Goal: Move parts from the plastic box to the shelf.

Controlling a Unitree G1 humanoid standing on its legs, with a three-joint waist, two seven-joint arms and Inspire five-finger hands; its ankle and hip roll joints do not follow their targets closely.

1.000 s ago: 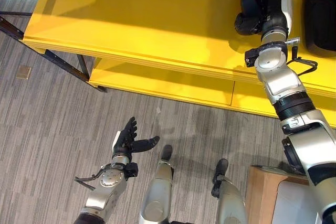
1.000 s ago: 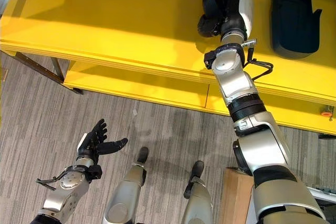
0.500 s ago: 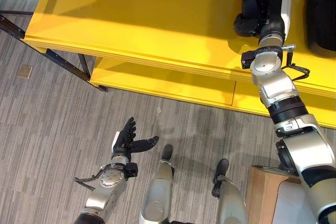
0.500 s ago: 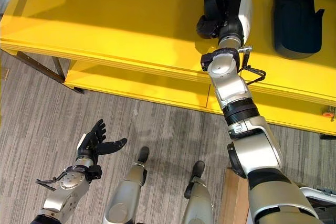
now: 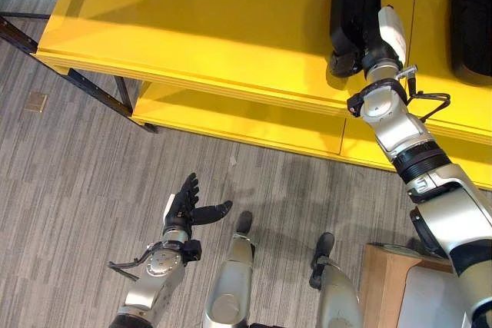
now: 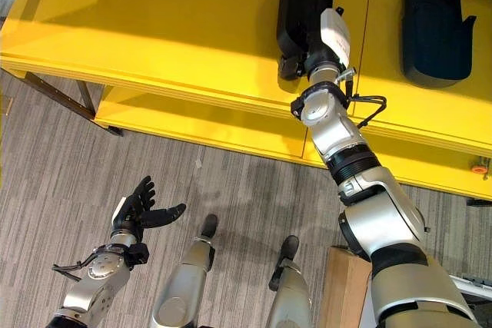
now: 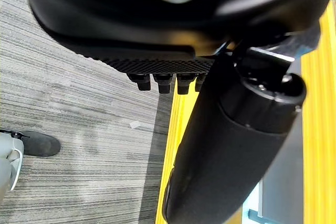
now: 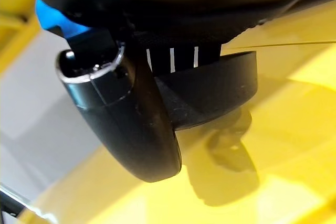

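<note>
On the glossy yellow shelf (image 5: 231,28), a long, matte black moulded part (image 5: 352,1) lies flat, with the right hand (image 5: 377,44) at its near end; its thumb curls by the part's rim, and the fingers grip it. A second black part (image 5: 470,21) lies apart to the right. Half a second ago, the hand covered more of the part. The left hand (image 5: 183,209) hangs over grey carpet (image 5: 69,190), fingers spread.

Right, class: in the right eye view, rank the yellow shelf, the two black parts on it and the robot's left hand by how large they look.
1. yellow shelf
2. and 3. black part at the right hand and other black part: alike, not ranked; the right hand covers some of the first
4. left hand
</note>
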